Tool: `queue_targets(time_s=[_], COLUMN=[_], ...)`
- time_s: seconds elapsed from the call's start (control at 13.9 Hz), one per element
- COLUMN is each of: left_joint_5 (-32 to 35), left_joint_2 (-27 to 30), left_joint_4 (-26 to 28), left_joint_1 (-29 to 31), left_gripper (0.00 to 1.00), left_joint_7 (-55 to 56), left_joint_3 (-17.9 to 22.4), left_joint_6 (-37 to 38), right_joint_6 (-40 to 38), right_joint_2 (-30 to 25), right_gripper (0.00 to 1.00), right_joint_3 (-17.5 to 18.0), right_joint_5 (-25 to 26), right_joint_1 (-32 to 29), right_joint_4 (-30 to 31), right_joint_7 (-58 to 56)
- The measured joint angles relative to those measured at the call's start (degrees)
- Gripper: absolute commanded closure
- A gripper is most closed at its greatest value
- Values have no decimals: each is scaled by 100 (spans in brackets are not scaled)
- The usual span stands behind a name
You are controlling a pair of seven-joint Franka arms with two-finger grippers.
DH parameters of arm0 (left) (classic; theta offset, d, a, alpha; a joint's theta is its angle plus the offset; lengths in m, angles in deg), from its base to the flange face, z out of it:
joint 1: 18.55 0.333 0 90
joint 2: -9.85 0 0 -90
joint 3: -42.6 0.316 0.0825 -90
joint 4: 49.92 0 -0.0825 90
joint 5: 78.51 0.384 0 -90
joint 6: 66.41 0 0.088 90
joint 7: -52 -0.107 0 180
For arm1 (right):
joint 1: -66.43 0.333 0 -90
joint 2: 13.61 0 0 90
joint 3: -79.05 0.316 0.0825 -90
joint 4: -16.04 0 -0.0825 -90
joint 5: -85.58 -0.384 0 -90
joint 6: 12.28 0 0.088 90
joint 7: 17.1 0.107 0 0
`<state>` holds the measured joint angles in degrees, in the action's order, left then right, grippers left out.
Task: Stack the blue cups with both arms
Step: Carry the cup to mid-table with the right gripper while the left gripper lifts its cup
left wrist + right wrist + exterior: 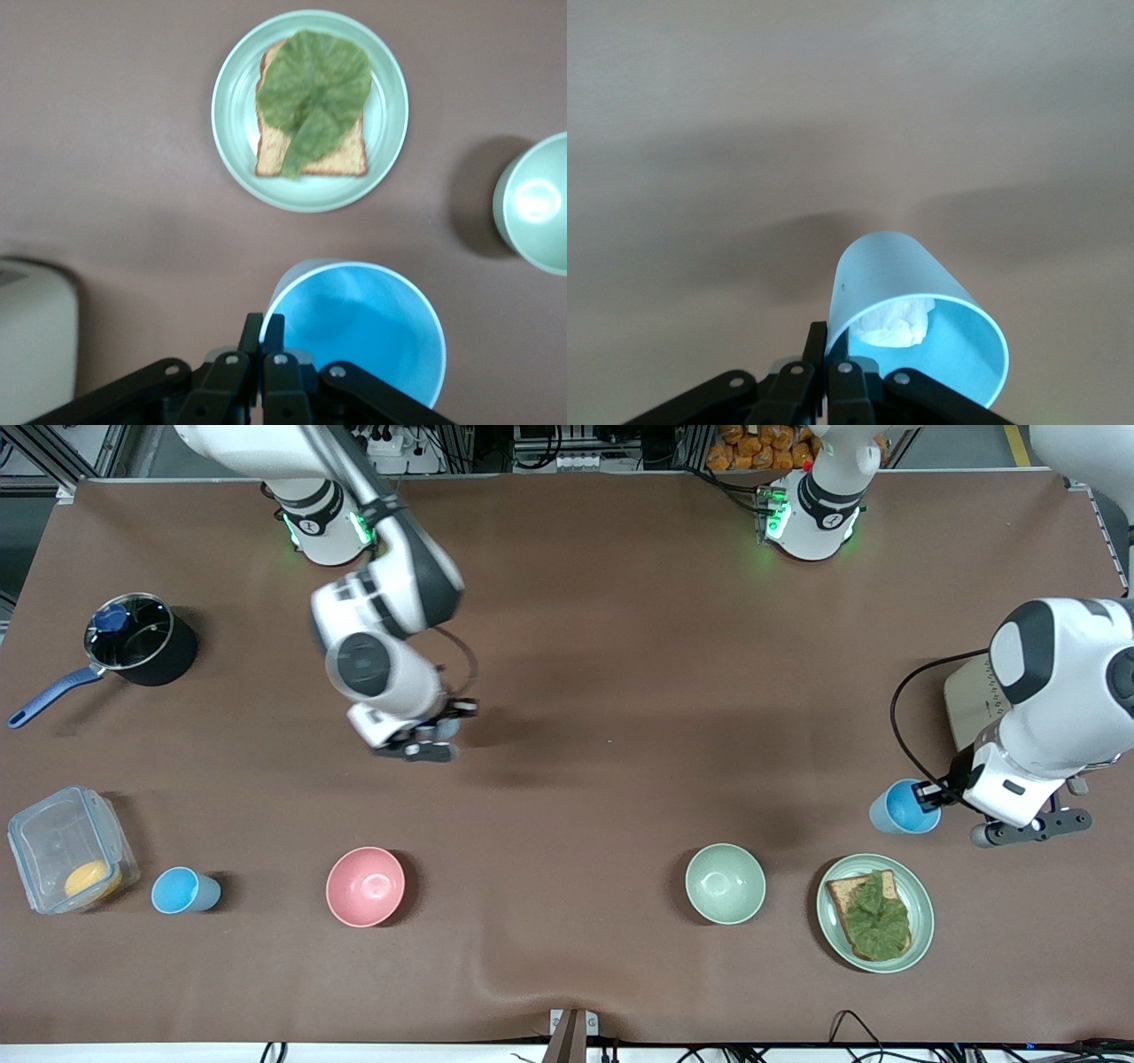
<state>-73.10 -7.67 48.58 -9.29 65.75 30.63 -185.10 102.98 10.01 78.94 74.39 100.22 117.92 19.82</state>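
My right gripper (450, 719) is over the table's middle, toward the right arm's end. It is shut on the rim of a pale blue cup (921, 319) that is held tilted in the air, with a white crumpled lump inside. In the front view this cup (448, 729) is mostly hidden by the hand. My left gripper (928, 794) is shut on the rim of a brighter blue cup (902, 808) at the left arm's end, also seen in the left wrist view (363, 336). That cup is held off the table. A third blue cup (183, 891) stands free.
A plate with toast and lettuce (921, 921) and a pale green bowl (725, 883) lie near the left cup. A pink bowl (365, 886), a clear box (66, 849) and a dark pot (142, 646) are toward the right arm's end. A beige appliance (973, 708) sits beside the left arm.
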Motion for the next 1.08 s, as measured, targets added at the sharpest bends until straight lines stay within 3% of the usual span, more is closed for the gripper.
queue_targets(time_s=[0.36,0.79,0.87,0.94,1.08], left_joint_5=[-209,-400,-401,-401,-403], left_joint_2=[563,1324,1416,1481,1552], left_joint_4=[-32,-47,-47,-46,-45], left_joint_1=[-1,-2,-1,-1,4], left_gripper=[100,100,100,100,100], left_joint_7=[-11,-13,-13,-13,-13], left_joint_3=[-5,-6,-2,7,24], left_joint_6=[694,1594,1747,1853,1924], right_joint_6=[72,622,624,624,650], right_joint_2=[864,1533,1545,1547,1555], right_gripper=[100,99,61,1,0], right_joint_3=[-13,-21,-21,-20,-19], right_joint_5=[-84,-88,-88,-89,-80], right_joint_1=[623,669,676,680,725], right_joint_4=[-943,-1302,-1319,-1325,-1335], right_joint_7=[911,977,978,980,979])
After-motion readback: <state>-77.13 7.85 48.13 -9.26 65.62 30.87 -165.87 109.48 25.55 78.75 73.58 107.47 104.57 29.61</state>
